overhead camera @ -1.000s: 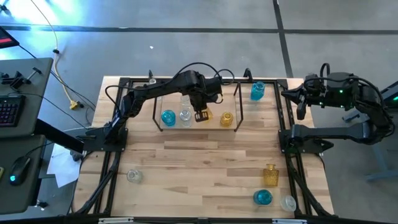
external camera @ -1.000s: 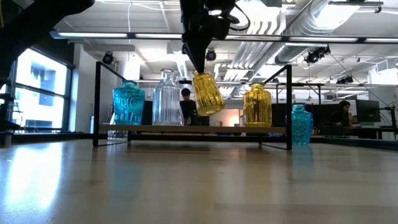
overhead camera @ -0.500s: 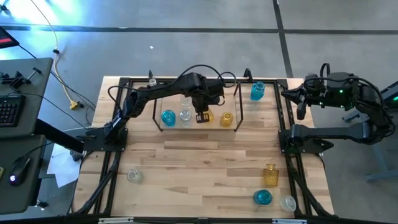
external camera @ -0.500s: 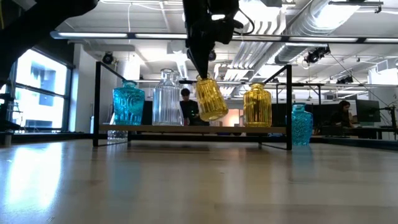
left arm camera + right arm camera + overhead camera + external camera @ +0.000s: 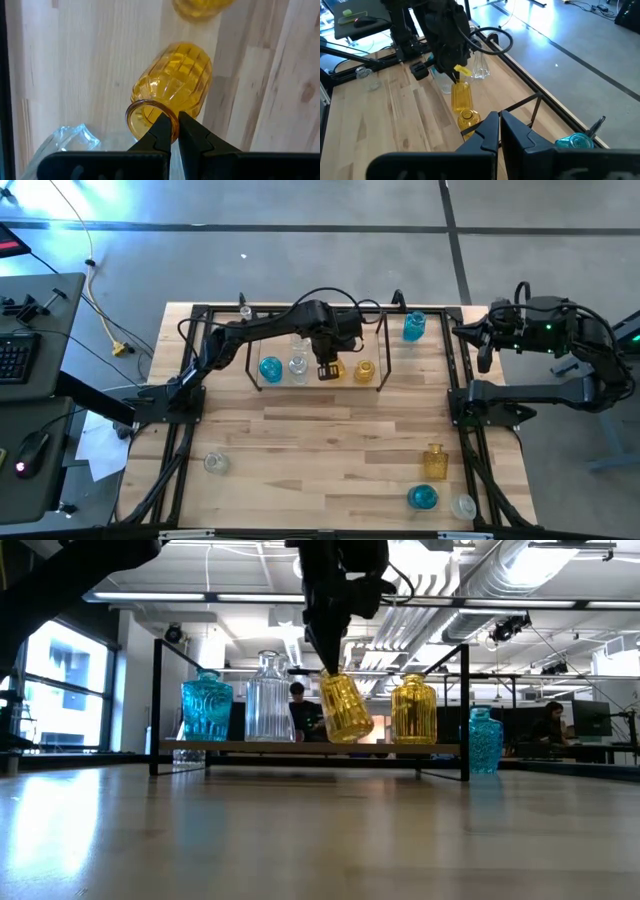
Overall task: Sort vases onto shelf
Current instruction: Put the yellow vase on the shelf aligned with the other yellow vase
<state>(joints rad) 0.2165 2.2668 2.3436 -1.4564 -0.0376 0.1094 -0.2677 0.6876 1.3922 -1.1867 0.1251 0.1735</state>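
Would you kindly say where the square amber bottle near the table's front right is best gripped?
Take the square amber bottle by its narrow neck, from straight above: it lies on its side and apart from the blue vase, and its flat body looks wider than the neck.

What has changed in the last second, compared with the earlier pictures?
The left gripper, shut on the rim of the yellow vase, has carried it lower and closer to the other yellow vase on the shelf; it hangs tilted, not yet let go. The blue vase, the clear bottle and the right gripper stayed as they were.
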